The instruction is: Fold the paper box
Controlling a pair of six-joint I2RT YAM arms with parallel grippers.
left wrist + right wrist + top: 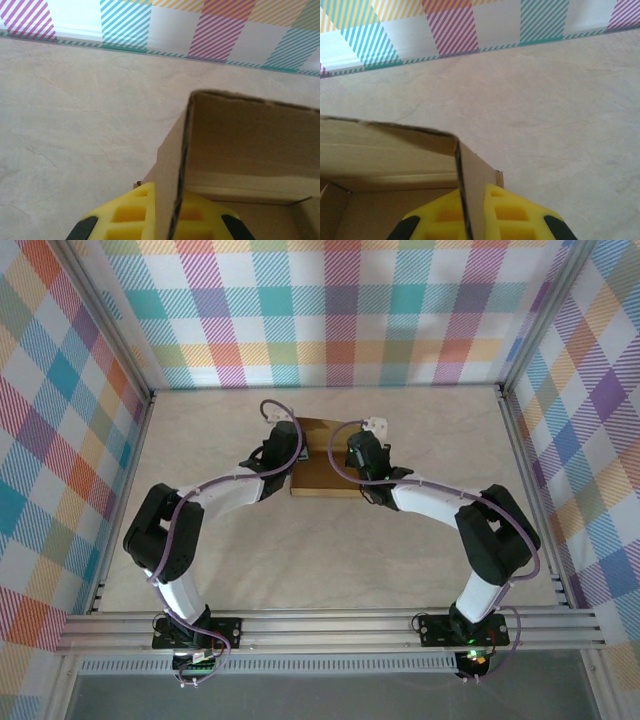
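The paper box (322, 468) is brown corrugated cardboard in the middle of the table, partly formed, with its side walls and back wall standing. My left gripper (283, 452) is shut on the box's left wall (172, 175), which runs upright between the yellow fingers (127, 215). My right gripper (362, 455) is shut on the right wall (475, 185), its yellow fingers (512, 215) on either side of the card. Both wrist views look into the box's open inside and along its back wall (250, 140).
The beige table (330, 550) is walled by checked panels on three sides, with metal rails (330, 625) along the near edge. Bare tabletop lies left, right and behind the box.
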